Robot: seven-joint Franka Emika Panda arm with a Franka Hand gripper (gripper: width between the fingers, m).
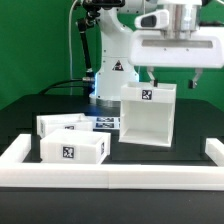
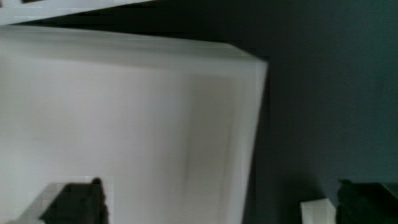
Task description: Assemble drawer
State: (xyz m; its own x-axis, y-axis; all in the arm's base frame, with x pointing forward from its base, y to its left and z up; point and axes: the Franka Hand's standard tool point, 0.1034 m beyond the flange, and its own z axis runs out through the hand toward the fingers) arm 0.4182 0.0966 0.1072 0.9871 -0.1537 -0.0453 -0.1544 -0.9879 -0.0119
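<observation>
I see the casing [image 1: 148, 118] standing on the counter [image 1: 25, 115] at the exterior view's right, the front tray box [image 1: 72, 150] to its left, the rear tray box [image 1: 60, 124] just behind that, the border wall [image 1: 110, 176] before everything.

This is a robotics lab bench. A white robot arm [image 1: 112, 55] stands at the far edge of a black tabletop [image 1: 30, 115] against a green backdrop, with cables [image 1: 60, 88] trailing toward the exterior view's left. A low white border wall [image 1: 110, 176] fences the near edge. The marker board [image 1: 105, 124], casing [image 1: 150, 120] and tray boxes [image 1: 72, 150] carry printed square tags.
</observation>
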